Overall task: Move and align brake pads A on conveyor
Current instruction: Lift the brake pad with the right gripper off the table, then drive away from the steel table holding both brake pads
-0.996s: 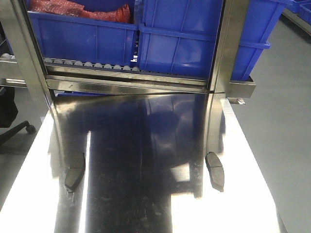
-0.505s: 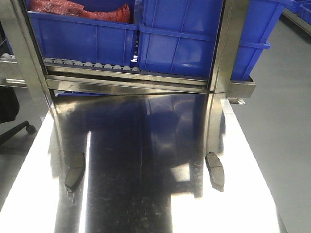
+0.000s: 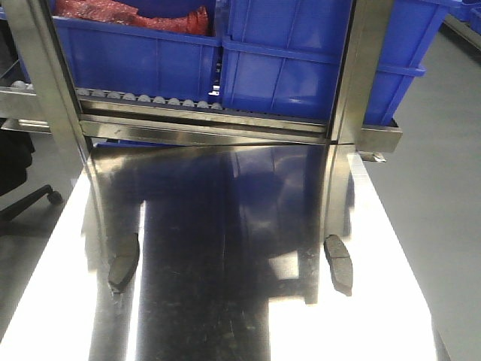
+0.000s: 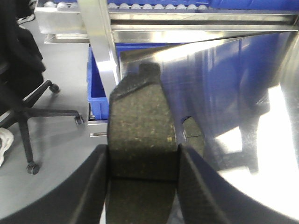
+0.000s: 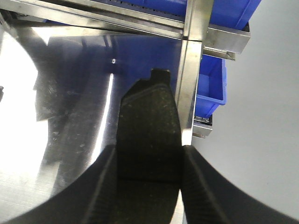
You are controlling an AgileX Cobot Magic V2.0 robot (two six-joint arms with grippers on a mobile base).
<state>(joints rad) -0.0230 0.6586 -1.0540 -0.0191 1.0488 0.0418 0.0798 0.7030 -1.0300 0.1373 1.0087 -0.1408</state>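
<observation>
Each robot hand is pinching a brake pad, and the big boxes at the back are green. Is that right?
Not quite. The big boxes are blue, not green; the front-facing view shows that. The rest is right: the left fingers pinch the left pad, and the right fingers pinch the right pad.

Front cam overlooks steel table (image 3: 225, 301); wrist cams near it, behind pads (image 4: 140, 140) (image 5: 148, 135).
</observation>
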